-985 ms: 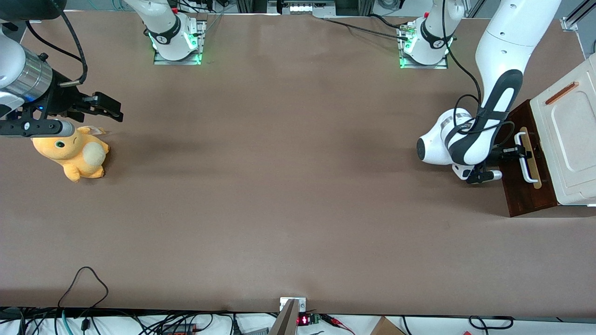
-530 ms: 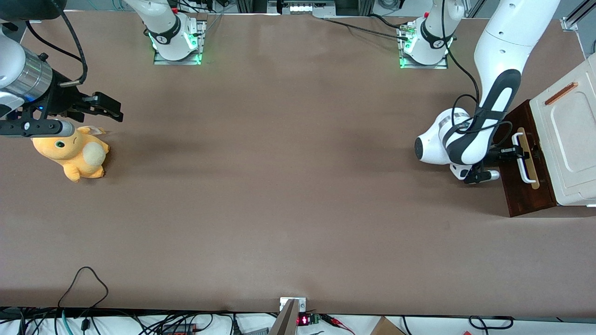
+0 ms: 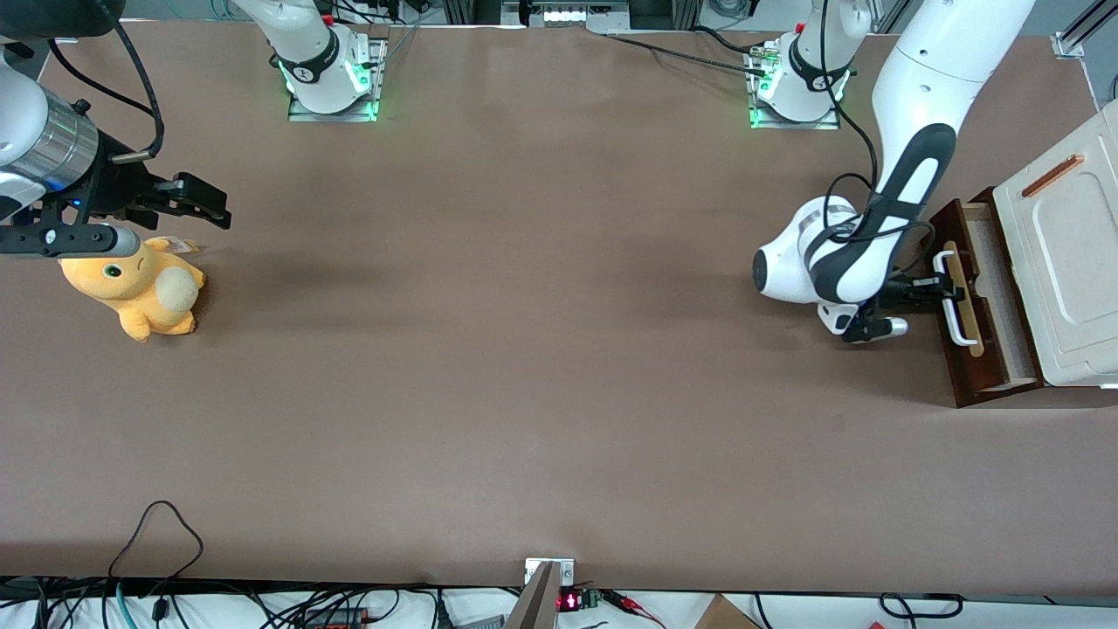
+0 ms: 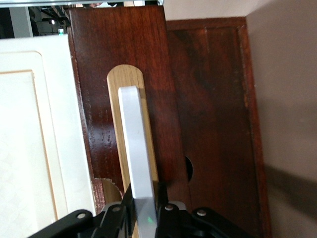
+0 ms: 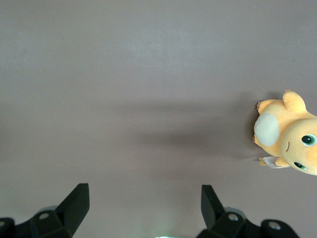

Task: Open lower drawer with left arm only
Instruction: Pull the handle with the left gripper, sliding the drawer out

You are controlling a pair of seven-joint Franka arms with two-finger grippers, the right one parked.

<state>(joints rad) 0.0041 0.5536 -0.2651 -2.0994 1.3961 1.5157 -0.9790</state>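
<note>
Fingers (image 3: 933,289) clamped on handle (image 3: 952,298), lower drawer (image 3: 983,288) partly out.

Brown table (image 3: 541,367): drawer cabinet (image 3: 1070,262), yellow plush toy (image 3: 140,293), arm bases.

Broad brown table (image 3: 524,393), black cables (image 3: 157,533) along its near edge.

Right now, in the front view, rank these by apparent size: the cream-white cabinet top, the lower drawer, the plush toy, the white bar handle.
1. cream-white cabinet top
2. lower drawer
3. plush toy
4. white bar handle, which the left arm's tool is shut on
</note>
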